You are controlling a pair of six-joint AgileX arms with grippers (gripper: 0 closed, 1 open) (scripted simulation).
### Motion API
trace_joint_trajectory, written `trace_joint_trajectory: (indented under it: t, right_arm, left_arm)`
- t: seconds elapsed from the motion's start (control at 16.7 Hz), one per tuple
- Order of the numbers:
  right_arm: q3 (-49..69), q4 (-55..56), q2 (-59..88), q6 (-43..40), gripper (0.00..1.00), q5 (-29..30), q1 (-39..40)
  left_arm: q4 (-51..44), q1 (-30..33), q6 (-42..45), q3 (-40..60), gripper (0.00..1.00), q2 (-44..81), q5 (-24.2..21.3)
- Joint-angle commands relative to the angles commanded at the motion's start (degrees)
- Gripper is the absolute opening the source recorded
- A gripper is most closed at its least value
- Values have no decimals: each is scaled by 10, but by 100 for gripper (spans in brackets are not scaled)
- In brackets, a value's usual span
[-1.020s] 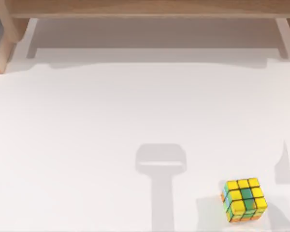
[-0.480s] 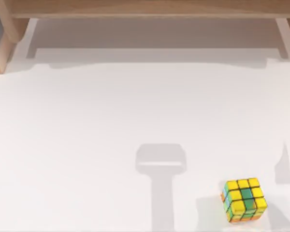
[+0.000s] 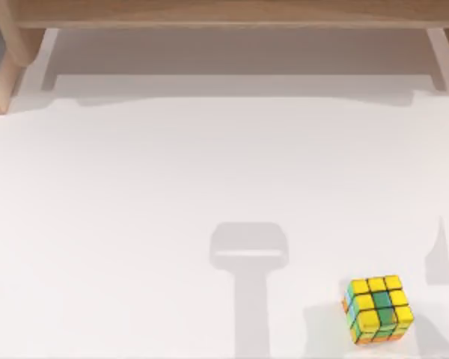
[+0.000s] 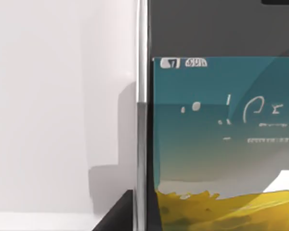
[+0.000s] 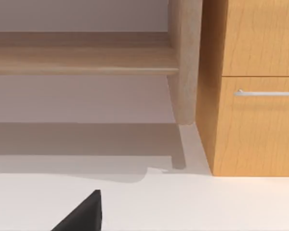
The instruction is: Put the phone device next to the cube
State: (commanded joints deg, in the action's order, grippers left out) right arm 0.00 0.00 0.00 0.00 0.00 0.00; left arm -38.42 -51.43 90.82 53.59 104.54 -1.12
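Near the desk's front right corner the cube [image 3: 378,310] is sitting while my left wrist camera is crowding the phone device [image 4: 221,144], whose spot and my fingers' state I cannot tell, risking a blind mis-grasp.

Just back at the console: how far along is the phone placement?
Nothing looks finished. In the top view the cube sits alone at the table's near right. The left wrist view shows the phone device close up, so pickup seems underway. Carrying it beside the cube remains.
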Motion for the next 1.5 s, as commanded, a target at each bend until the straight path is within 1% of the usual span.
trace_joint_trajectory:
  t: [0.06,0.42,0.72,0.9,1.08,1.2,1.32,1.5]
  right_arm:
    - [0,0,0,0,100,0,0]
    - [0,0,0,0,100,0,0]
    - [0,0,0,0,100,0,0]
    - [0,0,0,0,100,0,0]
    - [0,0,0,0,100,0,0]
    - [0,0,0,0,100,0,0]
    - [0,0,0,0,100,0,0]
    - [0,0,0,0,100,0,0]
  left_arm:
    - [-25,1,-9,6,0,-18,2]
    - [-71,1,-10,27,0,-42,2]
    - [-71,1,-9,27,0,-40,2]
    - [-75,26,-35,55,0,-59,0]
    - [-87,89,-106,106,0,-75,-4]
    - [-101,151,-185,145,0,-78,-8]
    - [-119,224,-284,183,0,-76,-14]
    - [-151,352,-466,234,0,-61,-24]
